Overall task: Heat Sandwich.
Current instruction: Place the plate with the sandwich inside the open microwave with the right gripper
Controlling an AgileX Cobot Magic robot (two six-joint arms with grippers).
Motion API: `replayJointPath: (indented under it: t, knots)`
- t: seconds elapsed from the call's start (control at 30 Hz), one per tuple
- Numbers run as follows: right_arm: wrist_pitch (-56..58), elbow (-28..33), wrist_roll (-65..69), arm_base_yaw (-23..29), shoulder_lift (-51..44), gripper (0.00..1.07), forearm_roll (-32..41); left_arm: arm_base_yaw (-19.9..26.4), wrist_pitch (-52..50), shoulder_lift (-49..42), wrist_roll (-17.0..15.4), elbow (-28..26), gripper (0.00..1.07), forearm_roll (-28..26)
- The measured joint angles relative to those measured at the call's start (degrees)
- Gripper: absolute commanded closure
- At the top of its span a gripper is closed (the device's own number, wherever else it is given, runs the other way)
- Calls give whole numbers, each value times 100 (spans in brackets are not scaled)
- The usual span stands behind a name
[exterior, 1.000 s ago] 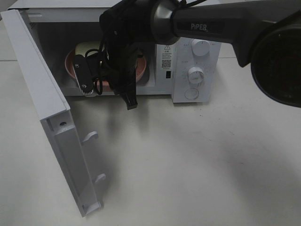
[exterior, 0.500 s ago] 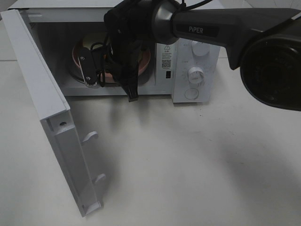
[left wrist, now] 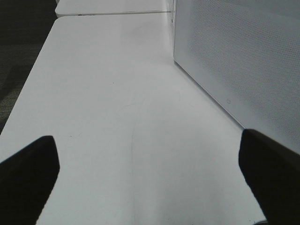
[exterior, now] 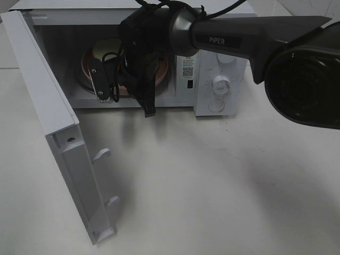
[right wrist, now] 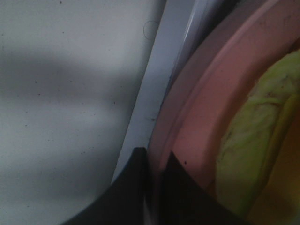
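Since a second ago the pink plate has been carried a little further back into the microwave, and the right arm has been drawn in after it.

The right pincer is seen nearly closed, its two dark fingers clamped on the raised rim of the plate, one finger on each side of it. The rim is thick and rounded, of a matt salmon pink. On the plate lies the sandwich. In the right wrist view its pale green-yellow filling, wrinkled like a leaf, is shown with an orange-yellow layer beside it. From above its cream-white top slice is glimpsed behind the wrist, the rest being hidden by the arm. Whether the plate is set down on the cavity floor cannot be told.

The plate is framed by the white cavity. The door is swung wide to the left and two dials are mounted on the panel at the right. The microwave is stood on a pale table.

The left pincer is held fully spread over the table, with nothing gripped, beside a white dotted panel.
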Motion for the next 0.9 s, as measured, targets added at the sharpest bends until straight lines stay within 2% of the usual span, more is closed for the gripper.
replayJointPath:
  t: [0.2, 0.33, 0.37, 0.4, 0.5, 0.53, 0.63, 0.8, 0.9]
  knots:
    - [-46, -6, 315, 0, 0, 97, -86, 0, 0, 0, 0, 0, 3, 0]
    - [-69, -17, 533, 0, 0, 81, -160, 0, 0, 0, 0, 0, 3, 0]
    - [-69, -17, 533, 0, 0, 81, -160, 0, 0, 0, 0, 0, 3, 0]
    - [-69, -17, 556, 0, 0, 72, -160, 0, 0, 0, 0, 0, 3, 0]
    - [-57, -17, 619, 0, 0, 54, -166, 0, 0, 0, 0, 0, 3, 0]
    - [-57, -17, 619, 0, 0, 54, -166, 0, 0, 0, 0, 0, 3, 0]
    - [-57, -17, 733, 0, 0, 41, -172, 0, 0, 0, 0, 0, 3, 0]
    - [-86, -17, 1043, 0, 0, 31, -172, 0, 0, 0, 0, 0, 3, 0]
    - [-109, -17, 1295, 0, -17, 29, -172, 0, 0, 0, 0, 0, 3, 0]
